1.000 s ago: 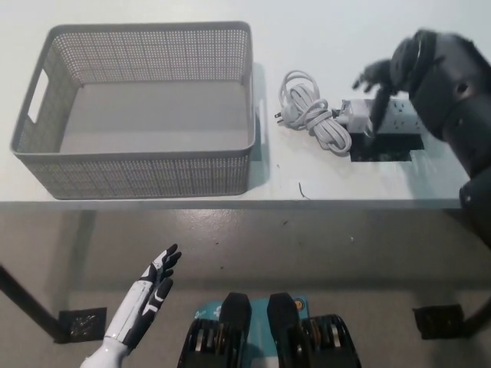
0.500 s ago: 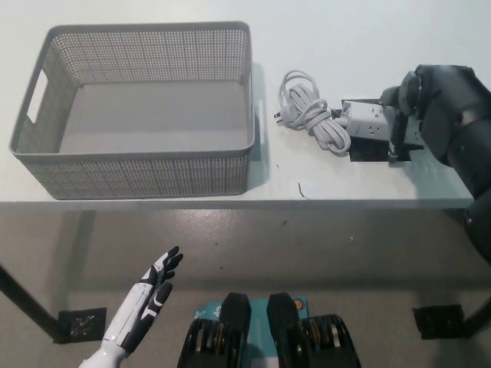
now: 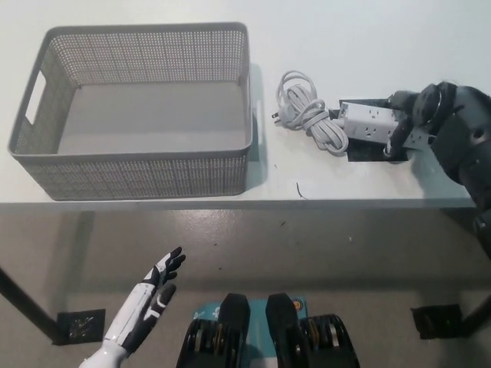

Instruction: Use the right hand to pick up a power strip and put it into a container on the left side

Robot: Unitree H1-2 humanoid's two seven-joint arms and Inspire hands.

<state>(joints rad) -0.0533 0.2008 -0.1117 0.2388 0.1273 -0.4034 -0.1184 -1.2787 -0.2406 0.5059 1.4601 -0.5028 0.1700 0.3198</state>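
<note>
I see my right hand (image 3: 410,123) at the right end of the strip (image 3: 376,123) on the table (image 3: 153,11), black fingers (image 3: 397,138) curled around that end, though I cannot tell if the grip is firm. The strip lies flat, its coiled white cord (image 3: 311,111) just to its left. The grey basket (image 3: 134,180) stands empty further left, apart from the cord. My left hand (image 3: 149,303) hangs below the table edge, fingers straight and slightly spread, holding nothing.
</note>
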